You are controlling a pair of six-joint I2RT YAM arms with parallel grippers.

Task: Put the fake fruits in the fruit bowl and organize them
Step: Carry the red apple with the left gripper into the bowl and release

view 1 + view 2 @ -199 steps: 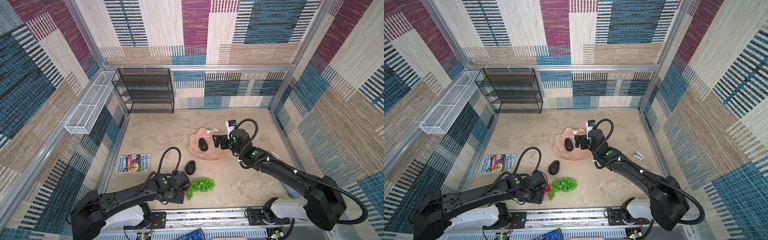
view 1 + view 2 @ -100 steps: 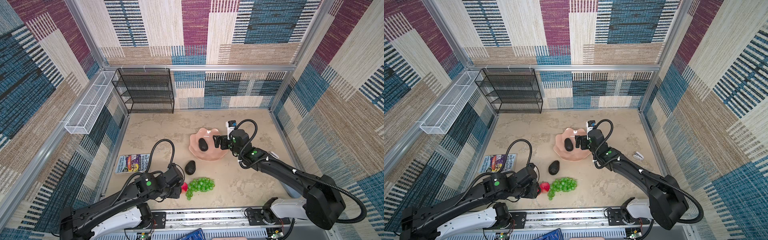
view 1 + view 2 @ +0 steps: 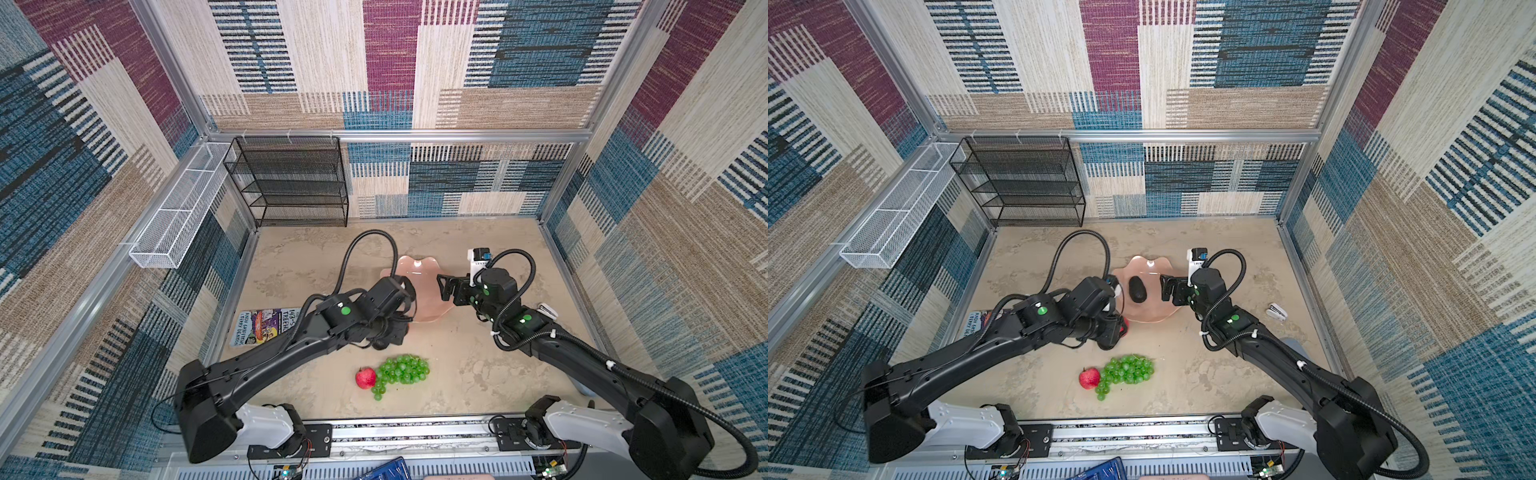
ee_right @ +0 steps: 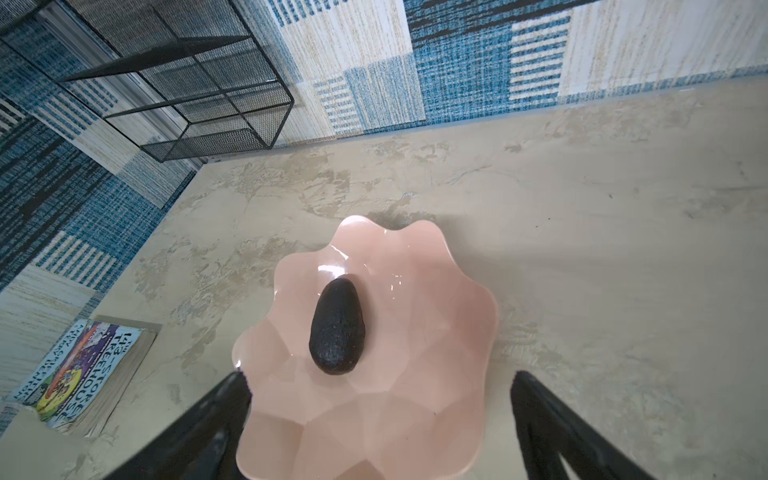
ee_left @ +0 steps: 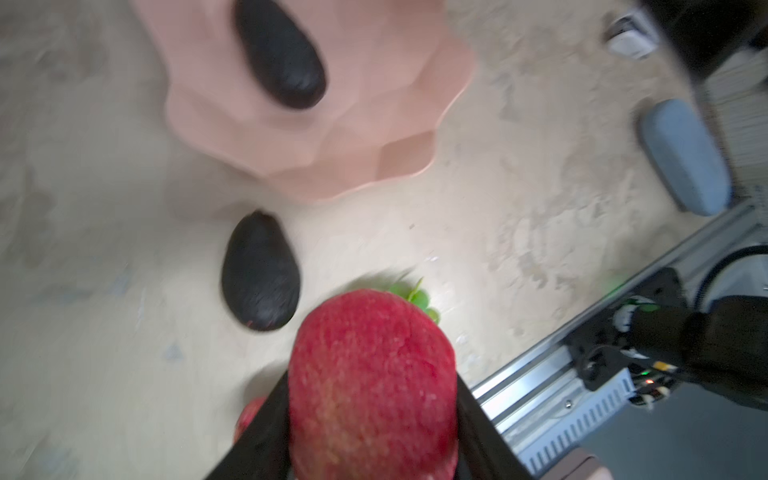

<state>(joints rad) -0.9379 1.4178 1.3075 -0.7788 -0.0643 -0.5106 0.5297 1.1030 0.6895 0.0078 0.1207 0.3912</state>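
My left gripper (image 5: pixel 372 395) is shut on a red apple (image 5: pixel 370 374), raised over the table just in front of the pink fruit bowl (image 3: pixel 419 270); in a top view only a sliver of that apple (image 3: pixel 1122 326) shows under the wrist. One dark avocado (image 3: pixel 1137 289) lies in the bowl. A second avocado (image 5: pixel 259 272) lies on the table before the bowl, hidden beneath my left arm in both top views. Another red apple (image 3: pixel 365 377) touches the green grapes (image 3: pixel 401 370) near the front. My right gripper (image 4: pixel 379 378) hangs open over the bowl's right rim, empty.
A colourful book (image 3: pixel 266 326) lies at the left wall. A black mesh shelf (image 3: pixel 291 183) stands at the back left, with a white wire basket (image 3: pixel 178 208) on the left wall. A small white stapler-like object (image 3: pixel 1277 311) and a grey-blue case (image 5: pixel 681 158) lie on the right.
My left gripper has shut on an apple beside the grapes and carried it up and back toward the bowl. The other apple stays by the grapes. The right arm has moved a little to the right.
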